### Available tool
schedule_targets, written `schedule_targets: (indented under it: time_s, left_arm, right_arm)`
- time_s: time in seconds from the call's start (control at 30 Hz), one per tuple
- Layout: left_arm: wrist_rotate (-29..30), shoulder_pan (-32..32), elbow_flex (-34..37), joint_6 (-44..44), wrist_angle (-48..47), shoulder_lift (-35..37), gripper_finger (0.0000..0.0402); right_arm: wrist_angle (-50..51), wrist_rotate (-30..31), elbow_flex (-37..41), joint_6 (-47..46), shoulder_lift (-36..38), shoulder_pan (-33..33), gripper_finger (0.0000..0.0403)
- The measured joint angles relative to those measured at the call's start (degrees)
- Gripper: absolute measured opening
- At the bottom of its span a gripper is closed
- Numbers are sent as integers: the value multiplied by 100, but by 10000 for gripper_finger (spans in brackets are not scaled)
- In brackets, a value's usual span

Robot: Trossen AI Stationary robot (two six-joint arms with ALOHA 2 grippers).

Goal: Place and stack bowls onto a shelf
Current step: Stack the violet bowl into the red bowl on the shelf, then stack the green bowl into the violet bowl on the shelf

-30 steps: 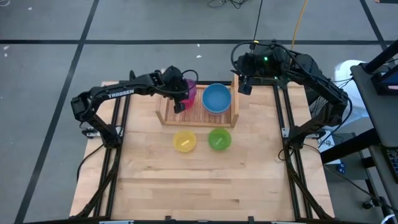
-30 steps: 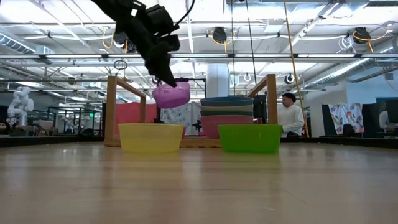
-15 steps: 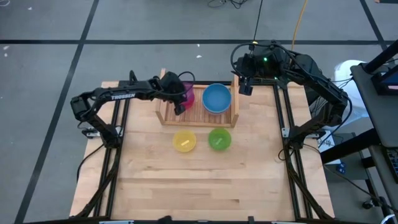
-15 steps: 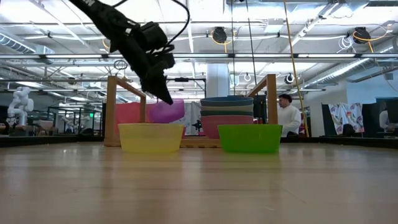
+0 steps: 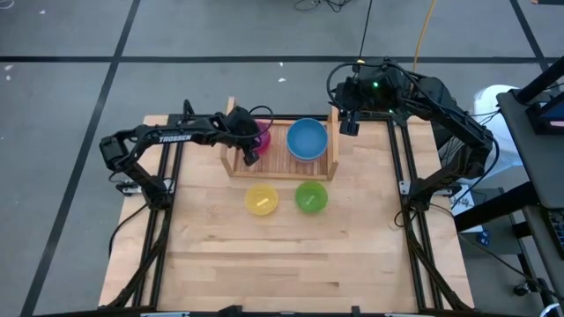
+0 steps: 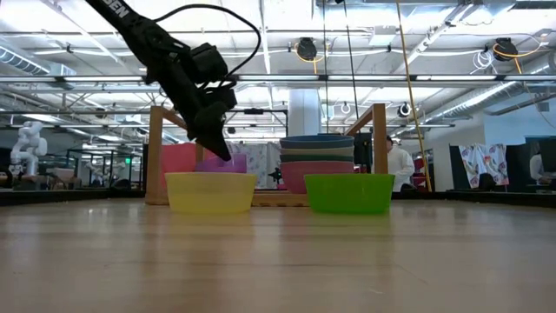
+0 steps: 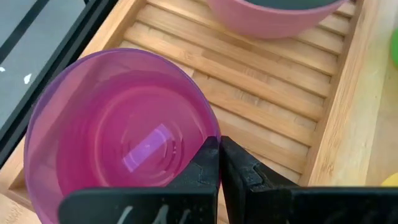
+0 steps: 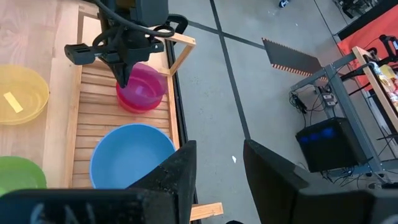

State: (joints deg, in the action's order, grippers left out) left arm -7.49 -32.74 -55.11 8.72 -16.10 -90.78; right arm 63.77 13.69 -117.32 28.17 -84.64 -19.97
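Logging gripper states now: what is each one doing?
Left gripper: shut on the purple bowl rim, over the shelf.
Right gripper: open, empty, beside the shelf.

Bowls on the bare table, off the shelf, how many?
2: the yellow bowl and the green bowl, side by side in front of the shelf. None seem hidden.

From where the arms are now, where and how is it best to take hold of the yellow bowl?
Probably by its rim. The yellow bowl stands upright and open on the table, in front of the shelf, so a gripper can come straight down with one finger inside the thin wall and one outside. The side facing away from the green bowl looks easiest, with bare wood there.
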Motion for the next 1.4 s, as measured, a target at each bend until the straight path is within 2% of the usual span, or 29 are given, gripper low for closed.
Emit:
schedule_targets:
  time_s: [0.17, 0.4, 0.57, 0.73, 0.87, 1.0, 1.07, 1.23, 1.4]
  left_arm:
    - [0, 17, 30, 129, 53, 0, 3]
    - [-1, 36, 30, -186, 546, 0, 38]
    - [7, 36, 30, -270, 280, 0, 43]
    - [462, 100, 30, -30, -274, 0, 45]
    - [654, 185, 30, 289, -319, 0, 44]
    - [669, 213, 30, 426, -321, 0, 17]
    - [667, 208, 30, 350, -321, 0, 6]
    - [658, 195, 30, 248, -257, 0, 16]
    - [596, 216, 28, -289, -93, 0, 20]
  right_arm:
    - [-1, 0, 0, 2, 0, 0, 128]
    - [0, 0, 0, 41, 0, 0, 128]
    - [0, 0, 0, 42, 0, 0, 128]
    - [0, 0, 0, 41, 0, 0, 128]
    - [0, 0, 0, 43, 0, 2, 128]
    - [0, -1, 0, 41, 0, 2, 128]
    - [0, 0, 0, 41, 0, 2, 128]
    - [-2, -1, 0, 41, 0, 4, 128]
    - [-2, -2, 0, 37, 0, 4, 128]
